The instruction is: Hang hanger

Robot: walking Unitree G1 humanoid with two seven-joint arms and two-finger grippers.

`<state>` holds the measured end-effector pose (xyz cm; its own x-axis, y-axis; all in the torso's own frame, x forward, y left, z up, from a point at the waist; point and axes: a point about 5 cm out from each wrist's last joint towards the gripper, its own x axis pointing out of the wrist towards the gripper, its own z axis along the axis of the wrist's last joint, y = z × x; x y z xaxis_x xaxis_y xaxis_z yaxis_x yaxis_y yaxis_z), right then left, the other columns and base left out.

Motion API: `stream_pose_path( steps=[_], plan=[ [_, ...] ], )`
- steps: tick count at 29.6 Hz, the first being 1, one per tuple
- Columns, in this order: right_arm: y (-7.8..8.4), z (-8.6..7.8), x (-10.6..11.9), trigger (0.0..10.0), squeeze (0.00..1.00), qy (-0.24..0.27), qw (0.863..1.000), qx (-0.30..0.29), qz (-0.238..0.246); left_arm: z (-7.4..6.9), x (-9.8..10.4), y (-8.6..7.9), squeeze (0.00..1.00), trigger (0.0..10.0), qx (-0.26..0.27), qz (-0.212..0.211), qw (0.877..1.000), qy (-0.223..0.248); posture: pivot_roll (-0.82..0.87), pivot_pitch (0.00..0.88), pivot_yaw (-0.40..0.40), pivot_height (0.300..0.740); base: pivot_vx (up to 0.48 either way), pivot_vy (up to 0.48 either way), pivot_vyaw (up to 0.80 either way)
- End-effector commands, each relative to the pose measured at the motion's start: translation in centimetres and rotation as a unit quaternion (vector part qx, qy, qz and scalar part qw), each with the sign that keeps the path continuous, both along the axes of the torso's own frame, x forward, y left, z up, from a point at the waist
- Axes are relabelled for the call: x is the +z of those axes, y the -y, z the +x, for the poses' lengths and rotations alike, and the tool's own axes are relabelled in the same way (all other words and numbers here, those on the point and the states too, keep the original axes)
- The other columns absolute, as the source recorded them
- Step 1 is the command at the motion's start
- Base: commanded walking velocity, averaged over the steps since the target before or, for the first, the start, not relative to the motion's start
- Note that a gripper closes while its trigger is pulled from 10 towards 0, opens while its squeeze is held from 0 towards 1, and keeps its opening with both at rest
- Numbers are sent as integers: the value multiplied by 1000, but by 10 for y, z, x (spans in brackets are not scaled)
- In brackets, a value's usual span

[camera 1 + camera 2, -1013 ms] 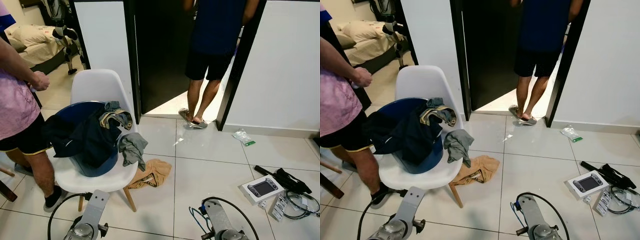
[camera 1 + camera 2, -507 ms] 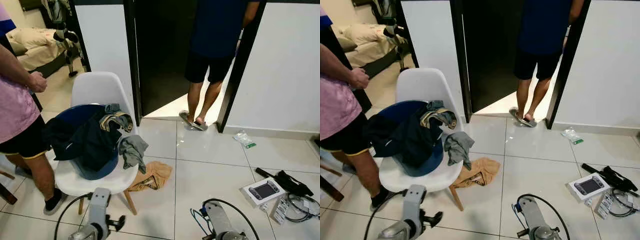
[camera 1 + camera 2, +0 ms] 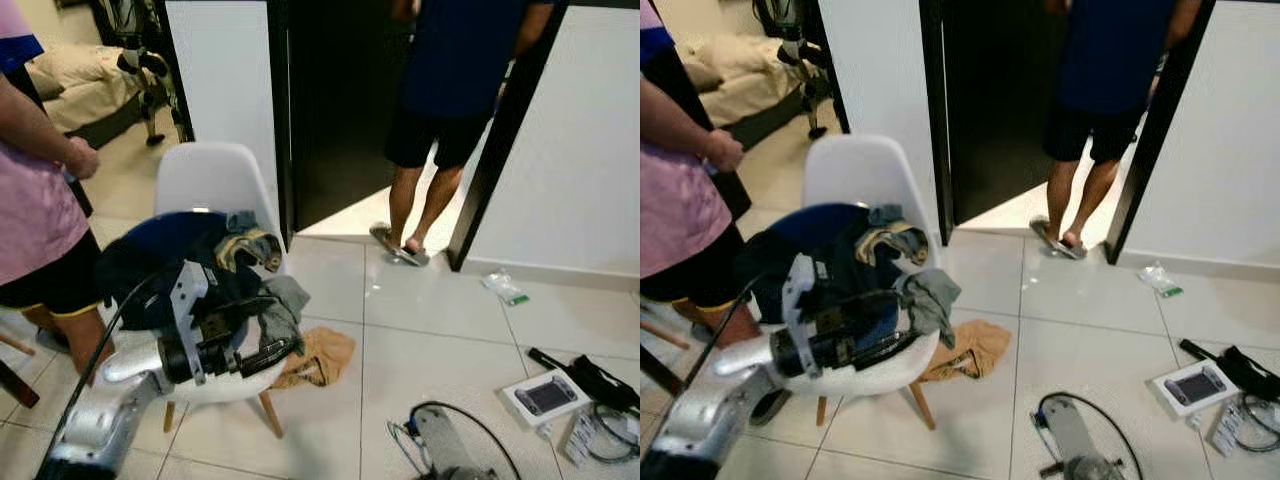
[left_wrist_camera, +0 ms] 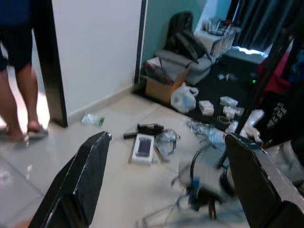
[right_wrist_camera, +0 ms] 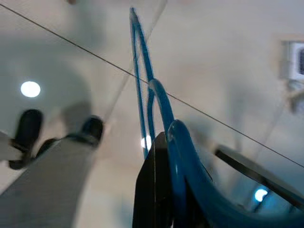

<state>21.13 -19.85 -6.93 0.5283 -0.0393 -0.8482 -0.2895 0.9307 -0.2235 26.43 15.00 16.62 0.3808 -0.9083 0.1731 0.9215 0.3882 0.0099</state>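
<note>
Left eye view: we see our left gripper point(image 3: 262, 328) raised in front of us, its silver arm coming up from the lower left, forearm roughly level, black fingers pointing right across the front of a white chair point(image 3: 210, 180). The chair holds a blue basin point(image 3: 165, 225) heaped with dark clothes point(image 3: 150, 275), and a tan garment point(image 3: 318, 355) lies on the tile floor point(image 3: 440, 310) beside it. One person point(image 3: 40, 190) in a pink shirt stands at the left; another person point(image 3: 450, 100) stands in the dark doorway ahead. Our right arm point(image 3: 445, 455) hangs low at the bottom edge.

Right eye view: the same scene, somewhat blurred, with nothing new to add.

Left wrist view: the two black fingers point(image 4: 85, 180) stand wide apart with nothing between them, so the left gripper is released and empty. Beyond them lie floor clutter and a dark clothes rack point(image 4: 280, 80).

Right wrist view: a blue hanger point(image 5: 161, 123) is clamped between the right gripper's black fingers point(image 5: 154, 190), hanging well above the floor.

We judge that we are at the carrying stage: the hanger is in hand but nowhere near a rail. The next move calls for turning toward a place to hang it, perhaps the rack, and lifting the right arm.
</note>
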Motion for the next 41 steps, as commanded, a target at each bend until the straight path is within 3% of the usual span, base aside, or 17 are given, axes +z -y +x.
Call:
stream_pose_path(
  steps=[1, 4, 9, 11, 15, 16, 17, 19, 20, 21, 22, 24, 25, 28, 38, 40, 41],
  plan=[
    [7, 0, 1, 10000, 0, 0, 1000, -4, -9, 0, 16, 7, 0, 10000, -14, -18, 999, 23, 1, 7, 6, 740, 341, 0, 0],
    [8, -1, 1, 10000, 0, -1, 1000, -4, -9, 2, 34, 9, 0, 10000, -9, -33, 998, 46, 4, 4, 6, 740, 341, 0, 0],
    [8, -2, 1, 10000, 0, -2, 1000, -2, -9, 14, 53, 6, 0, 10000, 70, -34, 994, 72, 7, 2, 8, 740, 309, 0, 0],
    [8, -2, 1, 10000, 0, -1, 1000, -2, -8, 17, 51, 2, 0, 10000, 106, -18, 992, 64, 4, 2, 12, 740, 289, 0, 0],
    [9, -2, 1, 10000, 0, -2, 1000, -1, -9, 22, 39, -11, 0, 10000, 200, 84, 976, 35, 5, 5, 8, 740, 0, 0, 0],
    [9, -2, 1, 10000, 0, -2, 1000, -1, -9, 22, 39, -11, 0, 10000, 200, 84, 976, 35, 5, 5, 8, 740, 0, 0, 0],
    [9, -2, 1, 10000, 0, -2, 1000, -1, -9, 27, 33, -22, 0, 10000, 243, 156, 957, 22, 5, 5, 7, 740, 0, 0, 0],
    [9, -2, 1, 10000, 0, -2, 1000, -1, -9, 27, 33, -22, 0, 10000, 243, 156, 957, 22, 5, 5, 7, 740, 0, 0, 0],
    [9, -2, 1, 10000, 0, -3, 1000, 0, -10, 29, 29, -35, 0, 10000, 273, 215, 938, -5, 14, 7, 6, 740, 0, 0, 0],
    [10, -1, 1, 10000, 0, -3, 1000, 1, -10, 30, 27, -51, 0, 10000, 315, 278, 907, -38, 16, 7, 8, 740, 0, 0, 0],
    [10, -1, 1, 10000, 0, -3, 1000, 1, -10, 30, 27, -51, 0, 10000, 315, 278, 907, -38, 16, 7, 8, 740, 0, 0, 0],
    [10, -1, 1, 10000, 0, -4, 1000, 3, -11, 27, 30, -68, 0, 10000, 356, 348, 865, -63, 16, 7, 8, 740, 0, 0, 0],
    [10, -1, 1, 10000, 0, -4, 1000, 3, -11, 27, 30, -68, 0, 10000, 356, 348, 865, -63, 16, 7, 8, 740, 0, 0, 0],
    [10, -1, 1, 10000, 0, -5, 1000, 5, -12, 19, 31, -76, 0, 10000, 391, 401, 825, -71, 15, 10, 15, 740, 0, 0, 0],
    [9, -1, 1, 10000, 0, -6, 1000, 9, -13, 14, 16, -87, 0, 10000, 473, 377, 787, -118, 22, 15, 14, 740, 0, 0, 0],
    [9, -1, 1, 10000, 0, -6, 1000, 10, -13, 11, -2, -99, 0, 10000, 529, 358, 754, -156, 23, 17, 16, 740, 0, 0, 0],
    [9, -1, 1, 10000, 0, -6, 1000, 10, -13, 11, -2, -99, 0, 10000, 529, 358, 754, -156, 23, 17, 16, 740, 0, 0, 0]
  ],
)
